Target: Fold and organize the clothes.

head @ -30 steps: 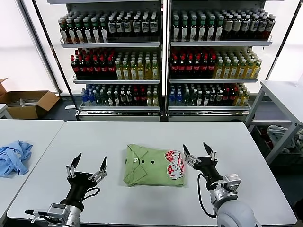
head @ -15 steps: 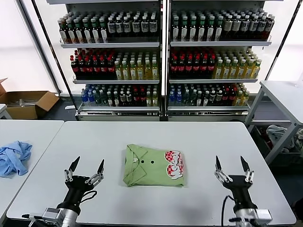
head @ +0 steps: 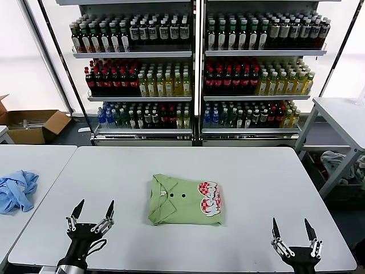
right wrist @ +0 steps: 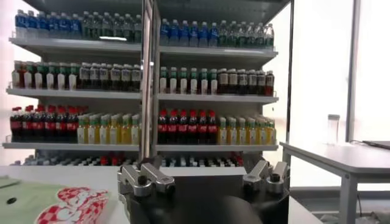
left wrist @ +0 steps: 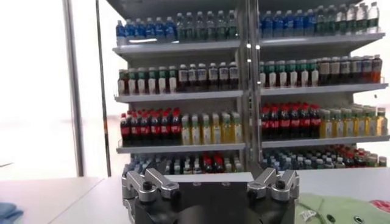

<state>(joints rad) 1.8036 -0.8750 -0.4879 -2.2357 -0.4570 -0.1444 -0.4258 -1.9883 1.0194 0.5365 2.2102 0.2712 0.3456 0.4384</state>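
Fingers [head: 76, 208] of your left gripper [head: 91, 212] stand spread wide with nothing between them, near the front-left edge of the white table [head: 251, 171]. Your right gripper [head: 293, 228] matches it at the front-right edge, prongs apart and empty too. Both point up and away from you, well clear of the cloth.

Between them, a little farther back, you have the green polo shirt [head: 185, 200] lying folded flat in a neat rectangle at the table's middle (collar and dark buttons toward your left, red-and-white checkered logo toward your right). Neither gripper touches it.

Off to your left, on a separate table, a light blue garment [head: 17, 189] lies crumpled. A cardboard box [head: 31, 124] sits on the floor behind it.

Farthest back, you see drink shelves [head: 197, 68] stocked with rows of bottles.
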